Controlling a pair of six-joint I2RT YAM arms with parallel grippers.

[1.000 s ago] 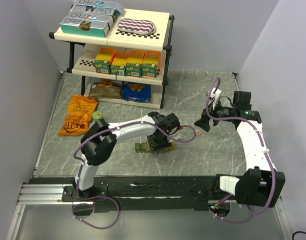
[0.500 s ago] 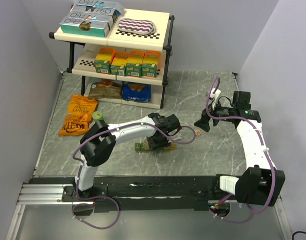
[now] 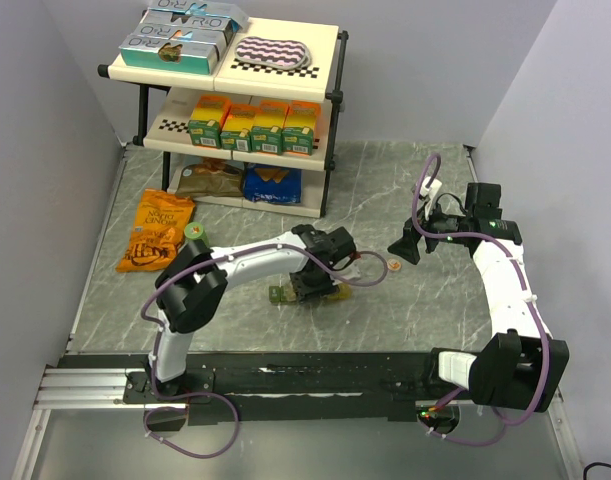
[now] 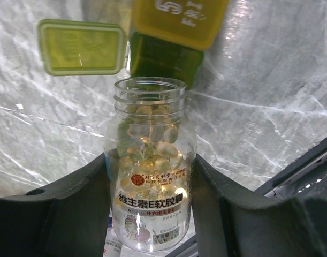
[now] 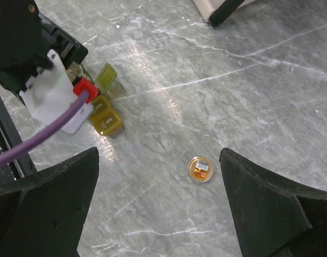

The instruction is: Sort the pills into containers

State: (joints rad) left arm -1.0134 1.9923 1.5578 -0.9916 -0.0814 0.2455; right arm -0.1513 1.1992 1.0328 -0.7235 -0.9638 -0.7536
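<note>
The containers lie near the middle of the tabletop, a little toward its near edge. The strip's long axis runs roughly along that edge, dark green end left, yellow end right. One light-green lid is flipped open. The left gripper clamps a clear, uncapped pill bottle with its mouth aimed at the strip, likely to tip capsules into the open compartment. The right gripper hangs spread wide and empty toward the right edge, near a small round cap.
</note>
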